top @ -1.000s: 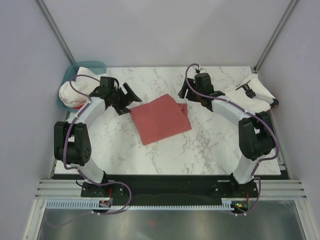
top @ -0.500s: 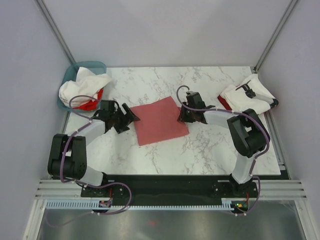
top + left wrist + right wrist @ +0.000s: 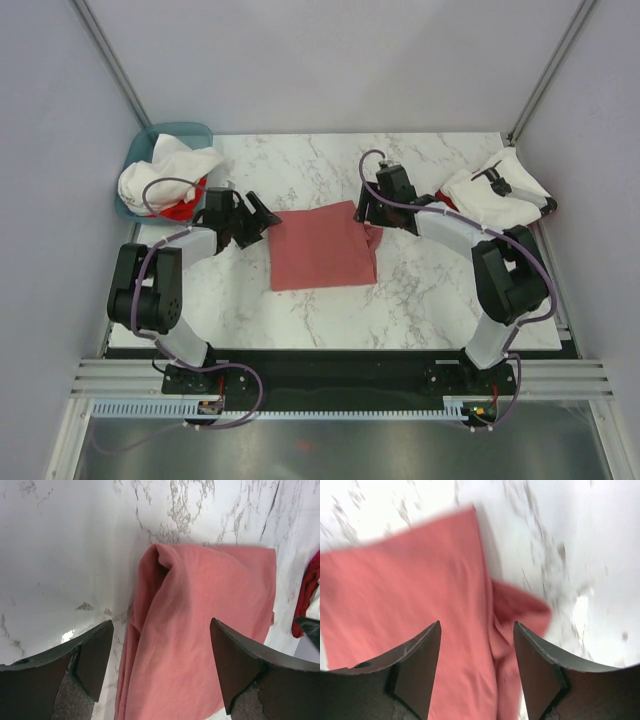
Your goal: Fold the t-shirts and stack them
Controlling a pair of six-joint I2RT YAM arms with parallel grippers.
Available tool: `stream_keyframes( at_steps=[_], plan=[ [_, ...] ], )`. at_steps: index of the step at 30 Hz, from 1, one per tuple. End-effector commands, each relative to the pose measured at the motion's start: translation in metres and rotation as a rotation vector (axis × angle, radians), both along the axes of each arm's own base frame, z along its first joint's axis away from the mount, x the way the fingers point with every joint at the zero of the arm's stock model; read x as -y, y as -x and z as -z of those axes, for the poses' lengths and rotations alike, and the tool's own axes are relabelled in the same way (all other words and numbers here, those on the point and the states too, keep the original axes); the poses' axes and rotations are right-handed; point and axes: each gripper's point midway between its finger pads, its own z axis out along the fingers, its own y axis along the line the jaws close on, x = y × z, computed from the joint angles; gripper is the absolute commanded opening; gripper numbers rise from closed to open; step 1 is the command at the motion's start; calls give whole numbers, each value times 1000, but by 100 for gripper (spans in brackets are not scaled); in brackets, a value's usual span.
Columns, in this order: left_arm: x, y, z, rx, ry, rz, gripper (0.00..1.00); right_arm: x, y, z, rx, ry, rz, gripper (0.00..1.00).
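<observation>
Salmon t-shirt [image 3: 322, 245] folded on table [image 3: 420, 290]; left hand [image 3: 160, 630] apart over left edge, right hand [image 3: 476, 630] apart over right edge.

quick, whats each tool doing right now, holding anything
left tool: open, holding nothing, over the salmon t-shirt
right tool: open, holding nothing

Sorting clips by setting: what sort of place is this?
Probably a lab robot cell: plain panel walls on metal posts, left arm and right arm mounted at a marble-look table.
</observation>
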Motion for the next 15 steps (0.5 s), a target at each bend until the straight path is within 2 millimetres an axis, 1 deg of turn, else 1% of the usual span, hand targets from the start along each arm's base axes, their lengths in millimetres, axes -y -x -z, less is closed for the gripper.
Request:
stream_keyframes(
  at_steps=[1, 2, 3, 4, 5, 6, 7, 9, 10, 12, 13, 14, 15],
  plan=[
    [3, -31, -13, 107, -22, 31, 84, -7, -42, -11, 73, 44, -20, 66],
    [2, -33, -4, 88, -32, 30, 82, -15, -55, -22, 108, 37, -39, 64],
    [1, -38, -4, 90, -37, 25, 82, -16, -61, -19, 109, 46, -47, 64],
    [0, -39, -1, 87, -43, 24, 81, -17, -65, -4, 89, 69, -63, 64],
    [-1, -41, 1, 84, -48, 23, 80, -20, -69, -1, 87, 73, -76, 64],
    [0, -43, 5, 77, -48, 26, 79, -25, -76, -3, 95, 64, -82, 64],
    [0, -45, 5, 78, -41, 27, 78, -25, -76, 13, 60, 74, -86, 64],
    [2, -46, 4, 82, -33, 35, 74, -27, -81, 20, 50, 62, -92, 63],
    [1, -47, 3, 91, -35, 34, 73, -27, -82, 29, 34, 64, -89, 63],
    [0, -47, 2, 94, -41, 31, 69, -26, -87, 32, 36, 65, -84, 62],
    [-1, -48, 1, 104, -45, 35, 65, -25, -88, 39, 25, 71, -84, 62],
    [0, -48, 1, 109, -42, 40, 56, -27, -90, 40, 26, 70, -86, 61],
    [0, -49, 0, 115, -41, 45, 52, -24, -92, 42, 22, 73, -81, 60]
  ],
)
